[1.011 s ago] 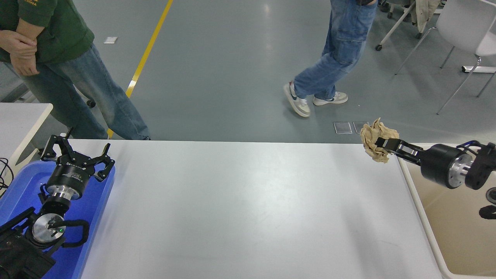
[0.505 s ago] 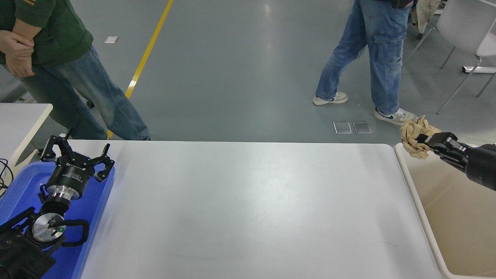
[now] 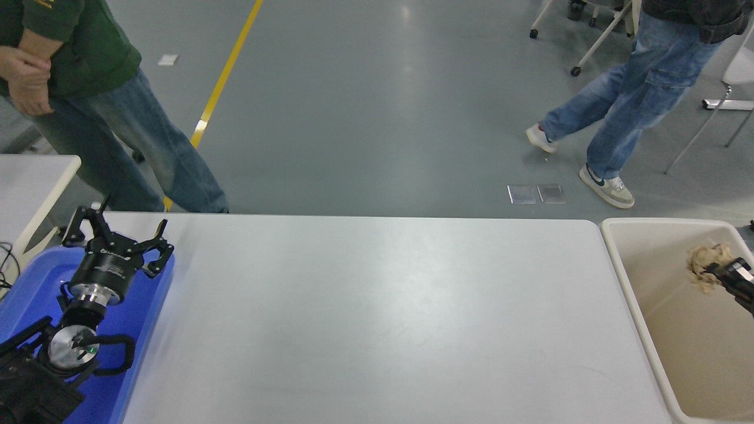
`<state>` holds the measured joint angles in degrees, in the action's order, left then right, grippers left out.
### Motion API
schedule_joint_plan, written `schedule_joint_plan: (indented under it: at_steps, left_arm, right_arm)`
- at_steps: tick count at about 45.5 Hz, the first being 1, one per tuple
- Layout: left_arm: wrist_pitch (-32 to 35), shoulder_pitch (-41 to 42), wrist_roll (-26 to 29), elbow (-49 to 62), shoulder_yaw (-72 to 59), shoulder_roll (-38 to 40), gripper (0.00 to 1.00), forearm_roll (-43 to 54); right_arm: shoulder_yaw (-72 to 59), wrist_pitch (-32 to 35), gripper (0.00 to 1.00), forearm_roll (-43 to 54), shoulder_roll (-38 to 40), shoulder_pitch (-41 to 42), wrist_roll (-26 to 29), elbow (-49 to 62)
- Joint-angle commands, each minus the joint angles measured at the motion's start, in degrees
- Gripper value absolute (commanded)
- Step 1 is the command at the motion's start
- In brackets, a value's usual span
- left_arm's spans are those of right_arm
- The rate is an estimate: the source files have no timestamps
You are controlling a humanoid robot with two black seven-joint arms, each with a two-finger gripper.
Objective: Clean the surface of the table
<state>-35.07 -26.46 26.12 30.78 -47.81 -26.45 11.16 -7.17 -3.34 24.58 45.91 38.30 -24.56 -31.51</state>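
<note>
The table surface (image 3: 377, 318) is a wide plain white top filling the middle of the head view. My right gripper (image 3: 720, 270) reaches in at the right edge, shut on a crumpled ball of brown paper (image 3: 707, 264), and holds it over the inside of the beige bin (image 3: 624, 277) beside the table's right end. Only the gripper's tip shows; the arm is cut off by the frame edge. My left gripper (image 3: 118, 232) is parked open at the lower left over the blue tray (image 3: 141, 318).
A smaller white table (image 3: 29, 176) pokes in at the left. One person in a green top stands at the far left corner (image 3: 88, 88). Another person in jeans (image 3: 636, 94) walks on the grey floor at the top right, near chairs.
My right gripper carried the paper ball rightward off the table's far right corner and down into the bin's opening. The person in jeans walked to the right. The left arm stayed put.
</note>
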Motion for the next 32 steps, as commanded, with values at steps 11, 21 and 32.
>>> schedule_joint_plan:
  at_steps: [11, 21, 32]
  left_arm:
    - [0.0, 0.0, 0.0, 0.0, 0.0, 0.0, 1.00, 0.0]
    - [0.0, 0.0, 0.1, 0.0, 0.0, 0.0, 1.00, 0.0]
    - [0.0, 0.0, 0.1, 0.0, 0.0, 0.0, 1.00, 0.0]
  right_arm:
    - [-0.7, -0.6, 0.00, -1.6, -22.1, -8.2, 0.7, 33.5]
    - [0.0, -2.0, 0.00, -1.6, -24.9, -8.2, 3.5, 33.7]
    - [0.1, -5.4, 0.00, -1.6, -25.5, -7.5, 5.1, 33.7]
